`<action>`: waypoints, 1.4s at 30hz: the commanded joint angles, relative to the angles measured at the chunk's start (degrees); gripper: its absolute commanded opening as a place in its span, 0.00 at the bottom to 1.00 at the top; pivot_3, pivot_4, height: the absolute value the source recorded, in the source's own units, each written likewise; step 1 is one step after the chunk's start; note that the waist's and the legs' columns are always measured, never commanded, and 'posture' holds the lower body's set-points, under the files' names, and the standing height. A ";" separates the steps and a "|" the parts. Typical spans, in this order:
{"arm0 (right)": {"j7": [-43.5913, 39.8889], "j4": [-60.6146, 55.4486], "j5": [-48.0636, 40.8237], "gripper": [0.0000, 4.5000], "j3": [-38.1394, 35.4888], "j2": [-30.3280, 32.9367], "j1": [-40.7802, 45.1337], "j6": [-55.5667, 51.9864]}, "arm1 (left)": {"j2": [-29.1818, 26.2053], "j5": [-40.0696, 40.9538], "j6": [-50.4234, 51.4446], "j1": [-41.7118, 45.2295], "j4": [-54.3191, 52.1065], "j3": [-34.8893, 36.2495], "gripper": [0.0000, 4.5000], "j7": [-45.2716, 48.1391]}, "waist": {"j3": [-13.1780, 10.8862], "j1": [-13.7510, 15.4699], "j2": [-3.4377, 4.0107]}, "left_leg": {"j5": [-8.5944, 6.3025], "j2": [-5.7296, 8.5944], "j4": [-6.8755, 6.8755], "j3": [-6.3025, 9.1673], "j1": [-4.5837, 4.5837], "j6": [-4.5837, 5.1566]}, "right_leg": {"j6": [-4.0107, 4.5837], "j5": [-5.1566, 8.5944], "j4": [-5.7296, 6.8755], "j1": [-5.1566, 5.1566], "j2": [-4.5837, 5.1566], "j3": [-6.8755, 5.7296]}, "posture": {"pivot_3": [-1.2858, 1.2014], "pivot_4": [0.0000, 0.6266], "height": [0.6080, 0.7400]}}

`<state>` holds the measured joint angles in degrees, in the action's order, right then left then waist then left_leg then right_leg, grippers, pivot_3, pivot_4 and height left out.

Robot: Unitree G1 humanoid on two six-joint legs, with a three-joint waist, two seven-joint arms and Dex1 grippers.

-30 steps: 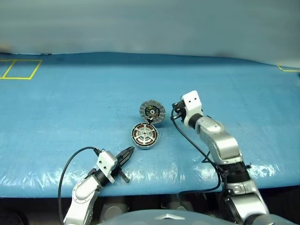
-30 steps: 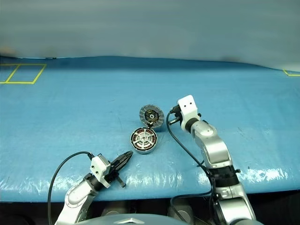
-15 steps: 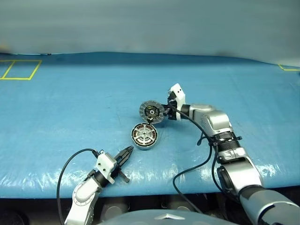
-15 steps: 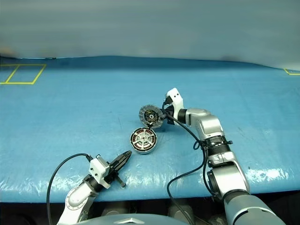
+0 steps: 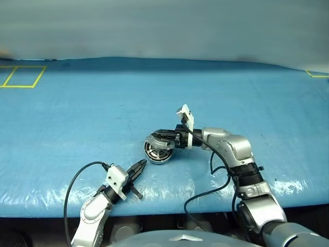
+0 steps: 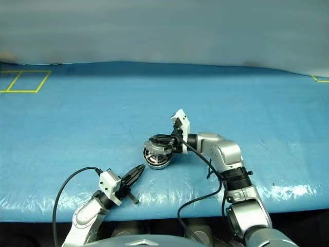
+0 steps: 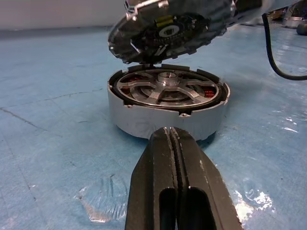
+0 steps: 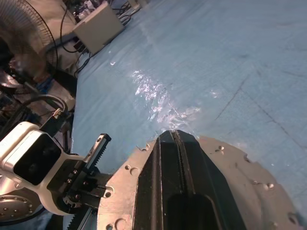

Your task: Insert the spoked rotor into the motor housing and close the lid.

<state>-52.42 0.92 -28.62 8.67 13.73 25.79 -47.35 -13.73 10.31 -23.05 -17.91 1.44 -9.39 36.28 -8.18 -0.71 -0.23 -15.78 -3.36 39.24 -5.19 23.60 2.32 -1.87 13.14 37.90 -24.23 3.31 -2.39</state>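
The motor housing [image 5: 156, 151] sits near the middle of the blue tabletop [image 5: 72, 113], the spoked rotor [image 7: 168, 91] seated inside its ring of copper windings. The lid [image 7: 170, 28] hangs half-lowered over it on its hinge. The right gripper [image 5: 165, 135], jaws pressed together, lies on the lid's plain back. The left gripper [image 5: 138, 167], jaws likewise together, points at the housing from nearby.

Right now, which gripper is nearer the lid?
Right. The right gripper rests shut on the back of the half-lowered lid, above the motor housing. The left gripper sits shut on the table, short of the housing.
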 commanded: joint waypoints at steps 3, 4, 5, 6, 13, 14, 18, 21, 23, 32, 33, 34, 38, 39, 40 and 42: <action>6.89 -4.99 -0.89 0.00 -1.18 -4.70 -5.18 1.97 | -0.38 0.57 0.95 -0.46 -1.28 0.12 0.01 -0.20 | 0.05 0.05 -0.08 | 0.00 0.00 0.00 0.01 0.00 0.00 | 0.00 0.00 0.00 0.01 0.00 -0.01 | 0.52 0.24 1.00; 8.86 -5.41 -0.45 0.00 -1.11 -6.18 -7.24 2.85 | -0.35 0.66 1.13 -0.61 -1.46 0.25 0.01 -0.36 | 0.06 0.03 -0.07 | 0.00 -0.01 -0.02 0.03 0.00 0.00 | -0.01 0.00 0.00 0.01 -0.02 -0.02 | 0.52 0.24 1.00; 9.94 -5.82 -0.09 0.00 -0.81 -7.06 -8.83 3.56 | -0.33 0.72 1.23 -0.71 -1.58 0.32 0.01 -0.45 | 0.06 0.02 -0.06 | 0.00 -0.02 -0.05 0.02 0.01 -0.01 | -0.01 0.00 -0.01 -0.01 -0.03 -0.02 | 0.52 0.24 1.00; 10.78 -6.27 0.39 0.00 -0.24 -7.58 -10.30 4.27 | -0.37 0.78 1.32 -0.82 -1.73 0.36 0.01 -0.44 | 0.06 0.03 -0.06 | 0.00 -0.02 -0.06 0.02 0.01 -0.01 | -0.01 0.01 -0.01 -0.01 -0.03 -0.02 | 0.52 0.24 1.00; 17.49 -5.87 3.56 0.00 1.71 -10.50 -18.88 8.08 | -0.64 0.95 1.71 -1.59 -2.44 0.68 0.01 -0.26 | 0.24 -0.10 -0.09 | 0.00 -0.04 -0.04 0.01 -0.13 -0.02 | 0.25 0.20 -0.04 -0.13 -0.03 -0.01 | 0.52 0.24 1.00; 17.70 -6.94 3.17 0.00 1.72 -10.82 -19.70 8.96 | -0.72 0.94 1.60 -1.65 -2.44 0.76 0.01 -0.21 | 0.30 -0.10 -0.08 | 0.00 -0.04 -0.05 0.01 -0.15 -0.02 | 0.25 0.20 -0.05 -0.14 -0.03 -0.01 | 0.52 0.24 1.00; 18.43 -15.61 1.14 0.00 1.11 -10.78 -21.82 11.93 | -1.08 1.26 1.23 -2.12 -2.55 1.27 0.01 -0.05 | 0.34 -0.07 -0.09 | 0.00 -0.04 -0.05 0.02 -0.10 -0.02 | 0.28 0.20 -0.05 -0.18 -0.02 -0.01 | 0.52 0.24 1.00; 18.63 -22.00 4.83 0.00 2.98 -7.16 -22.93 16.18 | -1.51 1.53 1.15 -2.43 -2.50 1.64 0.01 0.16 | 0.33 -0.05 -0.08 | 0.00 -0.03 -0.05 0.01 0.03 -0.02 | 0.28 0.20 -0.05 -0.18 -0.02 0.01 | 0.52 0.24 1.00; 18.66 -24.98 8.88 0.00 4.69 -3.44 -23.81 19.78 | -1.71 1.69 1.17 -2.51 -2.46 1.70 0.01 0.20 | 0.33 -0.08 -0.07 | 0.00 -0.03 -0.06 0.01 0.03 -0.02 | 0.28 0.20 -0.06 -0.21 -0.03 0.01 | 0.52 0.24 1.00; 18.60 -36.97 11.22 0.27 0.33 11.55 -30.84 17.29 | -2.07 1.47 0.91 -3.15 -2.48 0.91 0.00 0.31 | 0.31 0.03 -0.11 | 0.00 -0.03 -0.06 0.01 0.02 -0.02 | 0.17 0.31 -0.08 -0.14 -0.04 0.01 | 0.52 0.24 1.00; 18.36 -37.83 11.33 0.34 0.09 13.01 -31.10 16.26 | -2.11 1.42 0.91 -3.20 -2.50 0.80 0.00 0.35 | 0.31 0.01 -0.11 | 0.00 -0.03 -0.06 0.00 0.02 -0.02 | 0.16 0.31 -0.08 -0.14 -0.03 0.02 | 0.52 0.24 1.00; 18.38 -38.53 11.19 0.40 -0.19 14.12 -31.24 14.91 | -2.13 1.41 0.93 -3.23 -2.51 0.75 0.00 0.36 | 0.31 0.01 -0.12 | 0.00 -0.03 -0.06 0.00 0.00 -0.02 | 0.16 0.31 -0.08 -0.17 -0.03 0.02 | 0.52 0.24 1.00; 17.83 -39.89 8.92 0.71 -1.19 16.25 -30.70 11.22 | -2.25 1.46 0.77 -3.01 -2.09 0.77 0.00 0.61 | 0.31 0.06 -0.12 | 0.00 -0.04 -0.06 0.03 -0.03 -0.02 | 0.17 0.33 -0.09 -0.24 -0.03 0.00 | 0.52 0.24 1.00; 17.88 -39.87 8.71 0.78 -1.18 16.33 -30.41 10.82 | -2.26 1.47 0.66 -2.92 -1.93 0.82 0.00 0.66 | 0.30 0.06 -0.13 | 0.00 -0.04 -0.06 0.03 -0.03 -0.02 | 0.18 0.33 -0.09 -0.23 -0.03 0.00 | 0.52 0.24 1.00; 18.10 -39.59 8.73 0.85 -0.96 16.19 -30.02 10.75 | -2.21 1.44 0.45 -2.86 -1.76 0.94 0.00 0.58 | 0.30 0.06 -0.13 | -0.01 -0.04 -0.06 0.03 -0.02 -0.02 | 0.19 0.33 -0.09 -0.23 -0.03 0.00 | 0.52 0.24 1.00; 18.69 -39.07 9.28 0.99 -0.45 15.79 -29.42 10.94 | -2.19 1.41 0.23 -2.78 -1.57 1.08 0.00 0.52 | 0.29 0.06 -0.14 | -0.01 -0.03 -0.06 0.03 -0.01 -0.02 | 0.20 0.33 -0.09 -0.23 -0.03 0.01 | 0.52 0.24 1.00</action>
<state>-34.10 -36.50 -18.69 8.54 29.74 -4.84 -36.84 -15.80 11.67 -22.02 -20.28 -0.20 -8.40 36.64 -7.89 -0.64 -0.38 -15.78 -3.39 39.18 -5.16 23.59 2.30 -1.68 13.47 37.81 -24.45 3.28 -2.38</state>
